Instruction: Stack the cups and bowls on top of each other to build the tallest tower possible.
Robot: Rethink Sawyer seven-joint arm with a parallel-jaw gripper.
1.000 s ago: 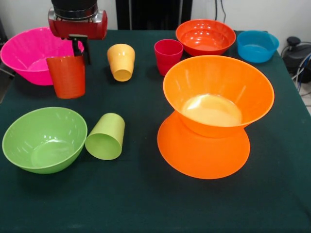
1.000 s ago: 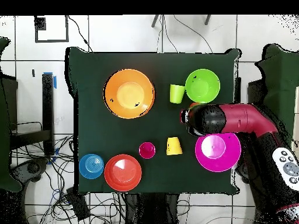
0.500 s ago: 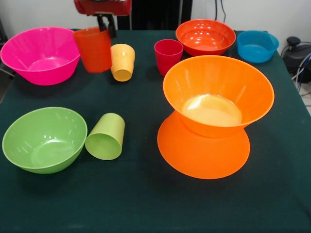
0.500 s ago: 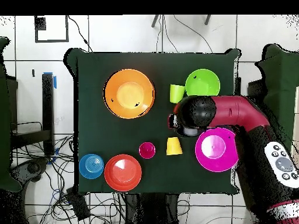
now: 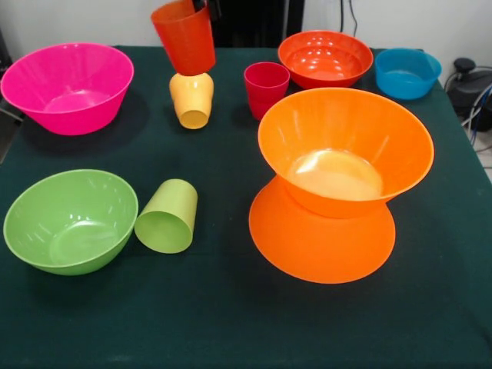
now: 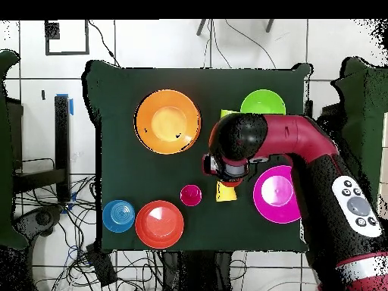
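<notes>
pincer (image 5: 201, 4) gripping red-orange cup (image 5: 184, 35) aloft | aim: centre over orange tower (image 5: 344, 154) bowl, lower upright, release gently

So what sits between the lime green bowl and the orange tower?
In the front view, the lime green cup lies on its side between the lime green bowl and the orange tower, right beside the bowl; bare cloth separates cup and tower.
</notes>
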